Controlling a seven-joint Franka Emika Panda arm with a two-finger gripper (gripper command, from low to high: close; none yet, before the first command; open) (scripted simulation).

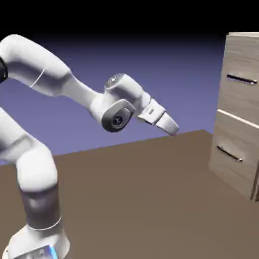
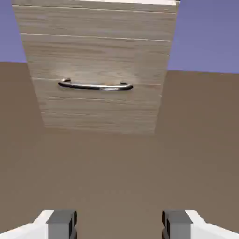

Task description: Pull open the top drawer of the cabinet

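A white robot arm (image 1: 81, 91) extends its tool (image 2: 119, 225) over the brown bench (image 1: 126, 202), fingertips set wide apart with nothing between them, an opening that appears meant to straddle a bar handle. The tool slants downward, apparently aimed nearer the lower drawer (image 1: 235, 144) than the top one. Well apart from it, at the exterior view's right, stands the wood-grain cabinet (image 1: 257, 152), its top drawer (image 1: 243, 98) shut above the other, the dark handle (image 1: 242, 79) placed across the front for pulling. No brand, label or writing is legible.
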